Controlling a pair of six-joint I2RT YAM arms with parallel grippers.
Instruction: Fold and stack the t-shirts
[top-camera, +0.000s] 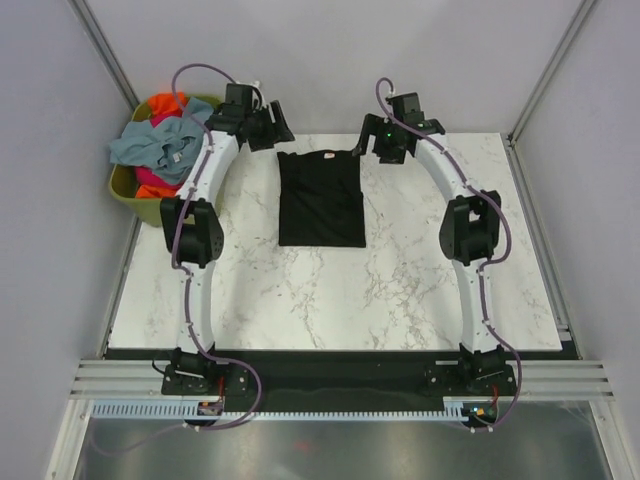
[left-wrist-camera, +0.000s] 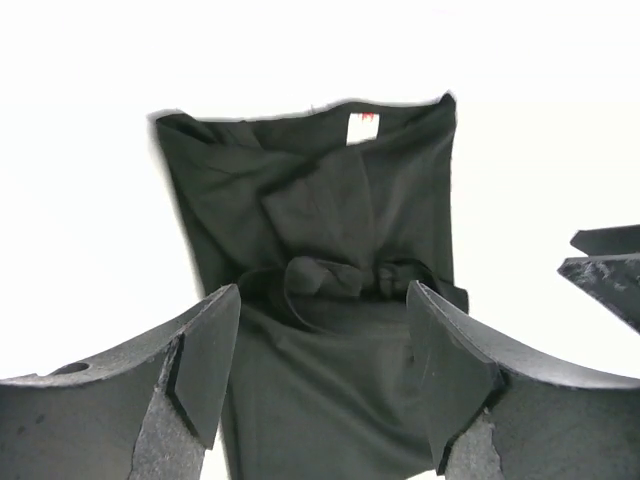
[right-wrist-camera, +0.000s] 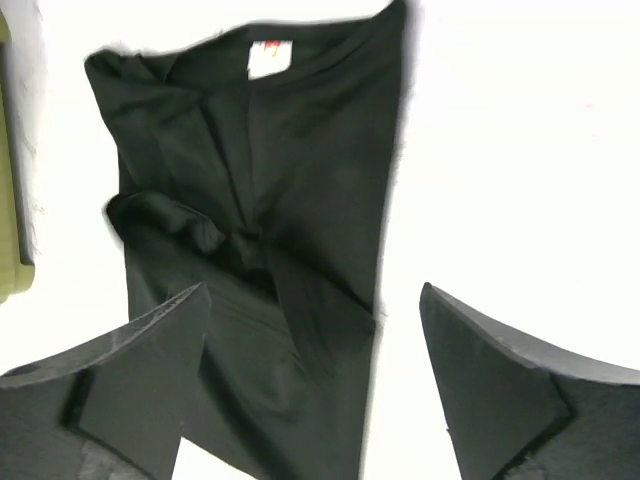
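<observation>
From above, the black shirt lies flat on the marble table, folded in to a long strip toward the far side. The left gripper and right gripper hover by its far end, one at each side, both spread wide and empty. The other shirts sit heaped in the green basket just beside the left arm, so a careless swing could snag that pile. In the left wrist view the jaws straddle the cloth, and a bunched lump lies across its middle. Pinching there would likely catch only the top layer and pull the tucked folds loose. In the right wrist view the shirt lies under one finger while the other stands over bare table. A grab from here could miss the edge and skew the fold.
</observation>
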